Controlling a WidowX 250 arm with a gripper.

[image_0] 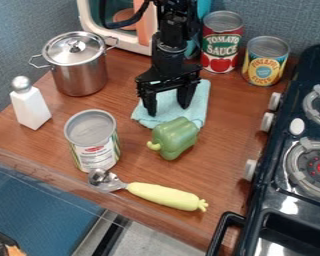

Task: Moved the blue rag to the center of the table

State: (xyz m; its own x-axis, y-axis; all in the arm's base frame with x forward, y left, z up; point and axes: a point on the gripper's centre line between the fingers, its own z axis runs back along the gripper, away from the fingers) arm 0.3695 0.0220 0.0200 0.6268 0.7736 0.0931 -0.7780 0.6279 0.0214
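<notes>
Since the pincer [167, 109] is spread open over the blue rag [199, 102], I'd say we're at the grab step. Rag's on the desk [224, 130], right behind the green pepper [175, 137]; can't tell if the tips touch it. Next it probably needs to pinch some fabric, then drag it centerward without bumping the pepper.
</notes>
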